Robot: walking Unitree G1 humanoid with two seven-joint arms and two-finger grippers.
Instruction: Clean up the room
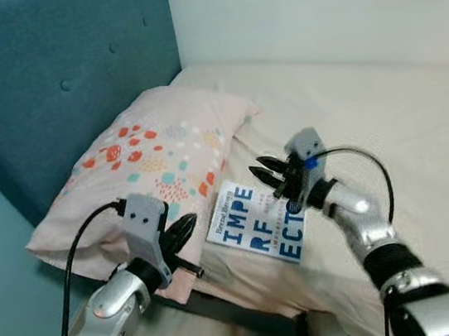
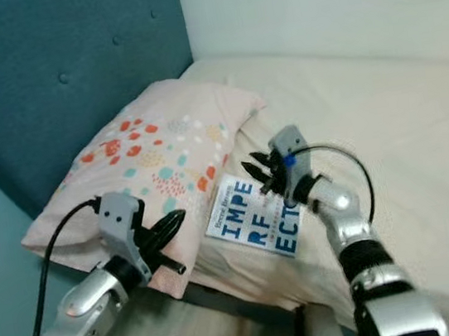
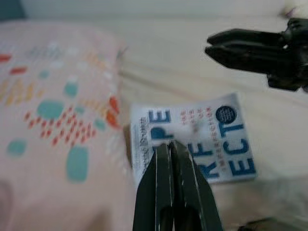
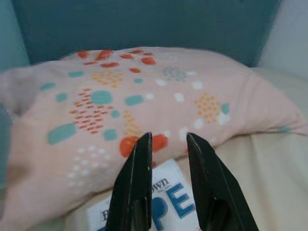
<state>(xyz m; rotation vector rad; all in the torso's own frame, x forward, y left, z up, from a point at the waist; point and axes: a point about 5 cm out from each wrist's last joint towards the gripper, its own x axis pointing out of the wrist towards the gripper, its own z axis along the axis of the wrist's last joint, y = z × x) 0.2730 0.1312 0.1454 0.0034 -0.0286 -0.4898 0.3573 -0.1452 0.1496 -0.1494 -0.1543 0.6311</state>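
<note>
Book [image 1: 259, 231] on cream bed [image 1: 384, 112] beside pillow [image 1: 149, 166]; right gripper [image 1: 269, 172] jaws seemingly narrow.

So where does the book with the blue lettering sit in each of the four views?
Left eye: book at lower centre, beside the pillow.
Right eye: lower centre.
Left wrist: centre right, past the shut fingertips.
Right wrist: bottom edge, between the open fingers.
Shared landmark: the pillow.

A glossy paper book [image 1: 258, 230] lies on the bed's matt cream cloth sheet [image 1: 386, 128] beside a soft printed cloth pillow [image 1: 149, 170], under a tufted teal fabric headboard [image 1: 54, 83].
</note>
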